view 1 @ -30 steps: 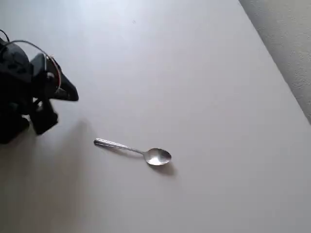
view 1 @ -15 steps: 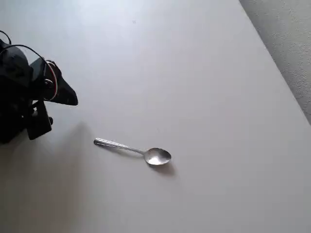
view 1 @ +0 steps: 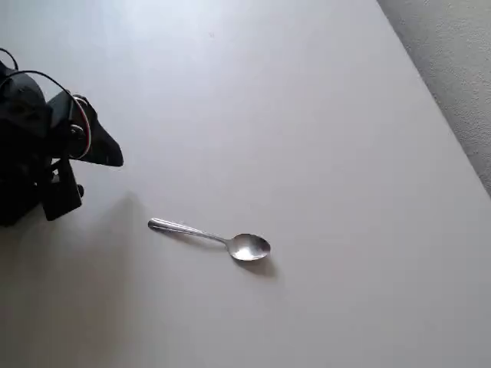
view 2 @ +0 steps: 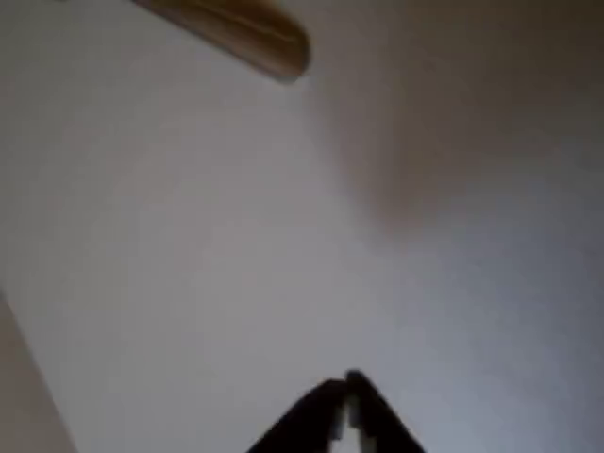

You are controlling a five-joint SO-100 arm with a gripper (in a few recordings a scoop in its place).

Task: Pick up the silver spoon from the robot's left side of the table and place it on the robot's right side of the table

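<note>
1. Spoon watch: silver spoon (view 1: 209,236) lies flat on the white tabletop (view 1: 322,138), bowl toward four o'clock.
2. Pincer (view 2: 345,394) pressed together, well off at ten o'clock.
3. Light, stiff, slippery; pinch mid-handle, probably.

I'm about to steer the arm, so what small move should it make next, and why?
Probably none, just keep the gripper at rest: its tips meet, shut on nothing, and the spoon lies untouched on the robot's right side of the table, apart from the arm.

Black arm (view 1: 34,149), pointed black tool (view 1: 103,149), red and black cables (view 1: 84,123)
</note>
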